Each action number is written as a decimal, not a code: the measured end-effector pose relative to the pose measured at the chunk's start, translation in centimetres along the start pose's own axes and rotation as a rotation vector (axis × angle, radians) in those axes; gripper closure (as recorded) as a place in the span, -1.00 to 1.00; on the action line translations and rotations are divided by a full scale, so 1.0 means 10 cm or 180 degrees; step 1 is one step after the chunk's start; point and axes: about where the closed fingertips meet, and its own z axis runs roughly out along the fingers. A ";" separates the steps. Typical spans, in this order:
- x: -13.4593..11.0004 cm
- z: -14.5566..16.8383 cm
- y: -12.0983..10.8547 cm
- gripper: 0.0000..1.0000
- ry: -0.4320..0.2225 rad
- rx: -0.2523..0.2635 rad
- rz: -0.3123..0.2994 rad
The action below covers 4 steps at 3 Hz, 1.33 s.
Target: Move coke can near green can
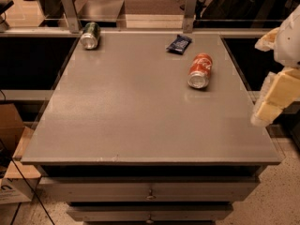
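The coke can (200,70) is red with white lettering and lies on its side on the right part of the grey table top (140,111), silver end towards me. The green can (90,34) lies on its side at the far left corner. My gripper (276,95) shows as pale cream parts at the right edge of the view, beyond the table's right side and right of the coke can, well apart from it. It holds nothing that I can see.
A small dark blue snack packet (178,43) lies at the back, between the two cans and just behind the coke can. Two metal posts (69,4) stand at the table's far edge. Drawers (150,191) sit below the front edge. Cardboard boxes (11,139) stand at the left.
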 end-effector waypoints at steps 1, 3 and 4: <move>-0.16 0.13 -0.13 -1.00 -0.0277 0.0038 0.0054; -0.37 0.42 -0.43 -1.00 -0.0551 0.0085 0.0185; -0.41 0.53 -0.50 -1.00 -0.0631 0.0116 0.0333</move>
